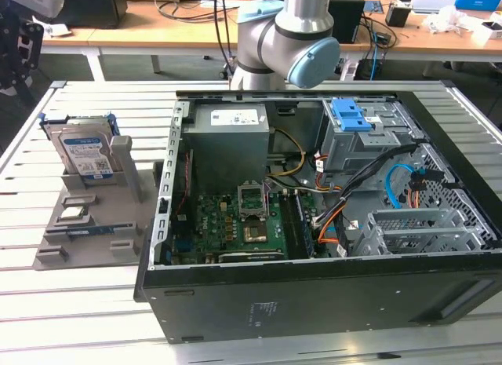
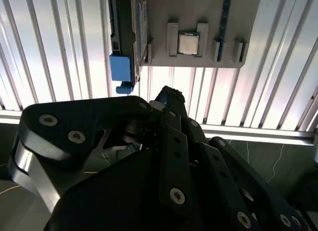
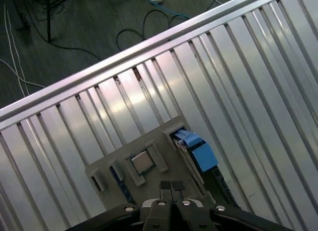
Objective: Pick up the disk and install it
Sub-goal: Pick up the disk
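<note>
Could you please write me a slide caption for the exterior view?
Open computer case on the slatted table; the disk stands on edge in a grey holder at the exterior view's left.

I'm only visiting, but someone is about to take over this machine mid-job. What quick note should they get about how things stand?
Gripper: shut, holding nothing, over the table near the grey holder.
Disk: upright in that holder, to the exterior view's left of the open computer case.
Done: nothing that shows.
Left: the whole job, pickup and install.
</note>
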`<state>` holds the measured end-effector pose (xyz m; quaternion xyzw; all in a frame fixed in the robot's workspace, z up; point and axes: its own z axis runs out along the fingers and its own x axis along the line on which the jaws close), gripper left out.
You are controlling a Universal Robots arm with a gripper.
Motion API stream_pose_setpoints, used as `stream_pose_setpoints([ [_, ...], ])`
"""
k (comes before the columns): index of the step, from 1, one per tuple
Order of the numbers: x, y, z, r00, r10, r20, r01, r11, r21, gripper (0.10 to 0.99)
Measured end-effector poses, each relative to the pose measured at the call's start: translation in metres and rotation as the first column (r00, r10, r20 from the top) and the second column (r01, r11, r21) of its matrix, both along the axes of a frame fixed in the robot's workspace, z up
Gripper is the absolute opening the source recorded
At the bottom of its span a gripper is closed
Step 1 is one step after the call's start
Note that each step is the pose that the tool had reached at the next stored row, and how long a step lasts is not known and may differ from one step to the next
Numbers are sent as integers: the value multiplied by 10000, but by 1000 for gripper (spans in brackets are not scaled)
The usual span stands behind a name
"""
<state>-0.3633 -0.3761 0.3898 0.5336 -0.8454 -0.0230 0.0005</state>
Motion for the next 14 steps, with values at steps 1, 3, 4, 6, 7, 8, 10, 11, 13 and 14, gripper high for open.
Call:
stream_pose_setpoints([
  [1,0,0,0,9999,106,-1,-106,9999,0,102],
  [3,0,0,0,9995,306,-1,-306,9995,0,102],
  [4,0,0,0,9991,417,0,-417,9991,-1,102],
  [6,0,0,0,9979,646,0,-646,9979,0,102],
  [7,0,0,0,9972,751,0,-751,9972,0,102],
  [8,0,0,0,9964,848,0,-848,9964,-1,102],
  [10,0,0,0,9944,1052,0,-1052,9944,0,102],
  [11,0,0,0,9934,1144,0,-1144,9934,0,102],
  [13,0,0,0,9909,1345,0,-1345,9909,0,102],
  [14,0,0,0,9896,1439,0,-1439,9896,0,102],
])
